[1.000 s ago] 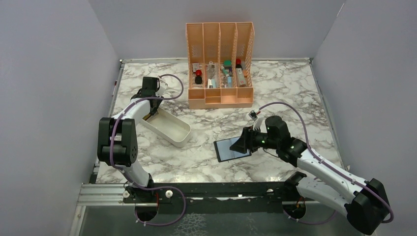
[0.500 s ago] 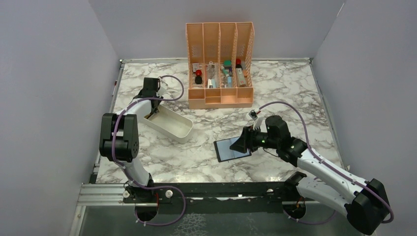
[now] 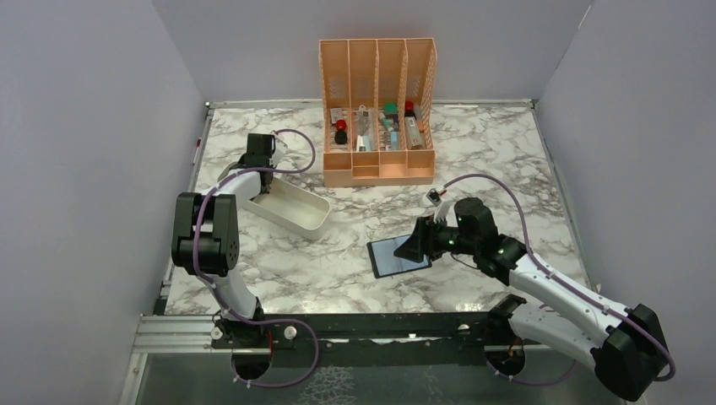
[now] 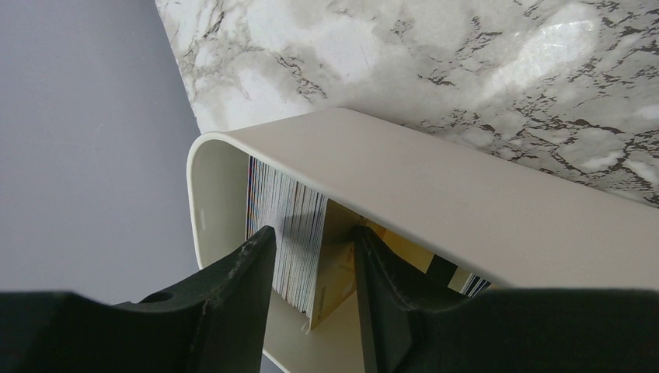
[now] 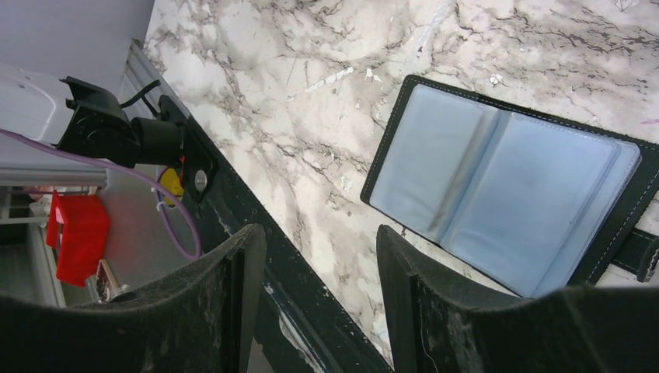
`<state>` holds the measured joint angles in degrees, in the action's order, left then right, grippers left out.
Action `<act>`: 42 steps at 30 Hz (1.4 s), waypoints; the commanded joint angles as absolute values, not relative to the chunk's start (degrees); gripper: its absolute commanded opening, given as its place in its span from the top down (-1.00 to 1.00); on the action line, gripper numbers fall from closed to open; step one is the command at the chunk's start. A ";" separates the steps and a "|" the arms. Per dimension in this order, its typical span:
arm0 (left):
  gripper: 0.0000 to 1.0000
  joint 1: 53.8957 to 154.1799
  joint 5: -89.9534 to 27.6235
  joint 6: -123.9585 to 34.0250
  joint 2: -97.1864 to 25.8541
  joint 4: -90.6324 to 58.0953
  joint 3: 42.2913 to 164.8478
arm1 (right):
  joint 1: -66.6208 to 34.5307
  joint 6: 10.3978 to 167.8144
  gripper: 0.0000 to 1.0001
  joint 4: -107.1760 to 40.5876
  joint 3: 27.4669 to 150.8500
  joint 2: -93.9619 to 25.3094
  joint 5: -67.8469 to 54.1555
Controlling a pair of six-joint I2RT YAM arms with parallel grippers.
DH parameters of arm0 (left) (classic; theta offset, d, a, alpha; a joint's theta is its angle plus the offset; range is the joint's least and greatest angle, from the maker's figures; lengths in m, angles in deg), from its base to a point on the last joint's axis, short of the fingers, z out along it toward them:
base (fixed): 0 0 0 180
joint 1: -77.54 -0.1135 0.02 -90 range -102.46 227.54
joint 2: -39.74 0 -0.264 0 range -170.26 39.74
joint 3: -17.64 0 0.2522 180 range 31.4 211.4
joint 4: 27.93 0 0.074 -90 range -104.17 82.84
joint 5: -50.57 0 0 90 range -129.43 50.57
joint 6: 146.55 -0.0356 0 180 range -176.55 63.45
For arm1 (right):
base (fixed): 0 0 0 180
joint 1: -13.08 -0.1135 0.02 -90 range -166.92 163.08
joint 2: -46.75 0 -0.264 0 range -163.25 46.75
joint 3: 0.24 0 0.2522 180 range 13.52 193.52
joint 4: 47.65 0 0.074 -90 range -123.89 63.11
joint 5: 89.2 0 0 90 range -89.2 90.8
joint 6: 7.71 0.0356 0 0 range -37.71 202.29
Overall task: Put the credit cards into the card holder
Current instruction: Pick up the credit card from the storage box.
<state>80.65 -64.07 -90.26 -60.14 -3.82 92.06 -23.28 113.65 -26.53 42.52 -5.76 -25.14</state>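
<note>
While my left gripper (image 4: 315, 252) reaches down into the white tray (image 4: 435, 186), its jaws straddle the upright stack of credit cards (image 4: 289, 221), with a gold card nearest the right finger. The jaws are drawing in, and I cannot tell whether they already pinch the stack or only bracket it. Compared with a second ago, the overhead view shows the tray nudged a little toward the far wall and the left elbow swung in, so I judge the pick is only now being made. No card has left the tray. My right gripper (image 5: 319, 241), jaws apart and empty, hovers at the edge of the card holder (image 5: 505, 190). It lies open on the surface (image 3: 338, 270), bluish pockets up, well apart from the tray and unmoved.
</note>
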 commanded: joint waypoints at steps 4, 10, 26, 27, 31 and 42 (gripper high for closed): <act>0.29 80.44 -66.13 -91.42 -58.25 -5.75 93.47 | -23.39 112.94 -0.19 -28.25 44.19 -6.17 -24.46; 0.51 80.98 -64.96 -90.56 -58.26 -4.28 94.33 | -23.39 113.59 -0.19 -28.76 44.54 -6.78 -25.18; 1.00 84.41 -64.11 -86.82 -55.32 3.72 96.71 | -23.39 115.37 -0.19 -28.98 43.85 -6.26 -26.28; 1.00 84.59 -63.88 -86.09 -54.81 4.45 96.70 | -23.39 115.42 -0.19 -28.97 43.83 -6.15 -26.35; 1.00 85.14 -59.01 -82.63 -52.15 6.98 96.72 | -23.39 115.60 -0.19 -29.04 43.83 -5.89 -26.49; 1.00 85.68 -54.85 -65.41 -42.24 10.99 100.41 | -23.39 114.50 -0.19 -22.58 47.19 -5.06 -20.64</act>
<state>85.53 -56.25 -76.71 -47.72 9.82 97.53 -23.28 115.22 -25.27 44.86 -6.63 -24.31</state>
